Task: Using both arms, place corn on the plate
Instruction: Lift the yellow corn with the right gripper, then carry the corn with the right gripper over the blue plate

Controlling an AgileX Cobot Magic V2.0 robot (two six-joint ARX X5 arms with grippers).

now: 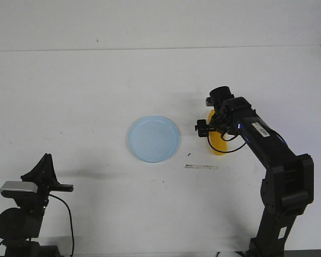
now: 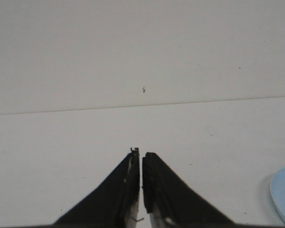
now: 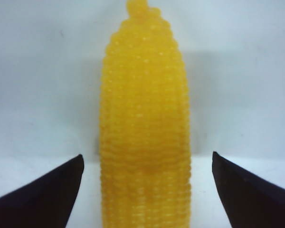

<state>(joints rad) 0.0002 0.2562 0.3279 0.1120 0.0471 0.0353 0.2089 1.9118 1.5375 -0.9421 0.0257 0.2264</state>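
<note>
The right end effector (image 3: 147, 190) stood spread astride the corn (image 3: 145, 123), untouched; closing off-centre risked rolling it across the counter (image 1: 96, 96). The left end effector (image 2: 141, 166) was pressed together.

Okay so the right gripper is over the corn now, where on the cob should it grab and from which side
Grip the corn across its thick middle, coming straight down from above. It lies flat on the table, and the right gripper is already open with a finger on each long side, clear gaps showing. The tapered tip is narrower and likely to slip.
</note>
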